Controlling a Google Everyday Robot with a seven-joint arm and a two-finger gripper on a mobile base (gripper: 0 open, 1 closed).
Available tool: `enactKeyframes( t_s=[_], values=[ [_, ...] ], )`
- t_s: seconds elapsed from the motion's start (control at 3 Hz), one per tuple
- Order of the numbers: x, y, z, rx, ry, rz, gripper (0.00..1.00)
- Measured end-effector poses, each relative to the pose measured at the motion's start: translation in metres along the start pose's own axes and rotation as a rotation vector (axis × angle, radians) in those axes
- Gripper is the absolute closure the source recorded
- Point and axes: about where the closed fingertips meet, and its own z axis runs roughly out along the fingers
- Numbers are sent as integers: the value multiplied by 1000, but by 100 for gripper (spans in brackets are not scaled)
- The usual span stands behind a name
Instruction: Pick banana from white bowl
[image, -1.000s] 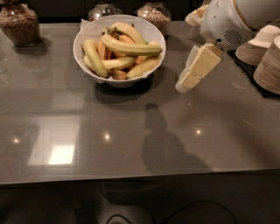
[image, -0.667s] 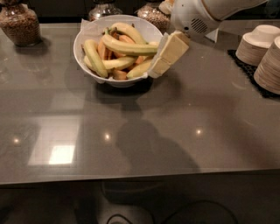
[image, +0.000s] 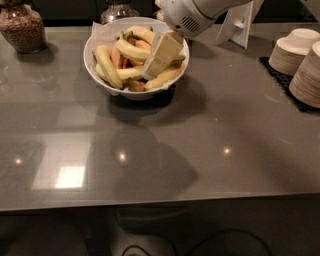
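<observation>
- It's dim in here, with light coming down from overhead onto the glossy grey tabletop (image: 250, 125).
- A bright square glare patch (image: 70, 176) lies front left, and small lamp glints (image: 227, 150) dot the surface.
- The gripper (image: 154, 70) hangs over the white bowl (image: 95, 45), lit pale against the dark background.
- The bowl casts a soft shadow (image: 180, 100) to its front right.
- A broader dark silhouette (image: 150, 170) spreads across mid-table.

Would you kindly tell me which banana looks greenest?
The straight banana by the bowl's left rim; the rest are yellower. The gripper is over its right half.
</observation>
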Motion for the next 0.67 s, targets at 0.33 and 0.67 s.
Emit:
enactKeyframes(
  t_s=[0.33,0.67],
  values=[
    [10,-9,18,11,-34,40,3],
    [20,-20,42,25,-67,91,22]
  ],
)
